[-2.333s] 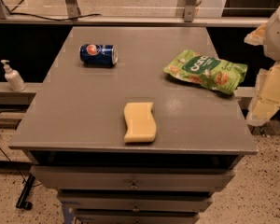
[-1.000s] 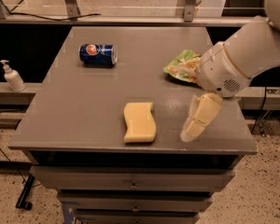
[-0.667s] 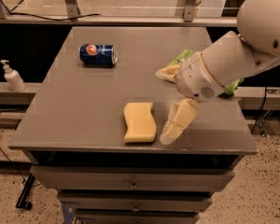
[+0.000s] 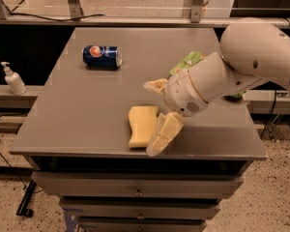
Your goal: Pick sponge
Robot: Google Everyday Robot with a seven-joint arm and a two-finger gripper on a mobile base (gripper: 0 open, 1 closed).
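The sponge (image 4: 139,124), a pale yellow flat foam block with wavy sides, lies near the front edge of the grey table (image 4: 77,110). My gripper (image 4: 158,109) is at the sponge's right end, low over the table. It is open: one cream finger (image 4: 163,132) lies over the sponge's right edge, and the other (image 4: 155,85) is just beyond its far corner. The white arm reaches in from the right. The sponge rests on the table.
A blue soda can (image 4: 102,56) lies on its side at the back left. A green snack bag (image 4: 191,60) is mostly hidden behind the arm. A soap bottle (image 4: 12,79) stands on a ledge to the left. Drawers (image 4: 135,190) sit under the tabletop.
The arm has swung in from the right edge toward the middle of the table. The gripper has come down at the sponge's right end. The sponge has not moved.
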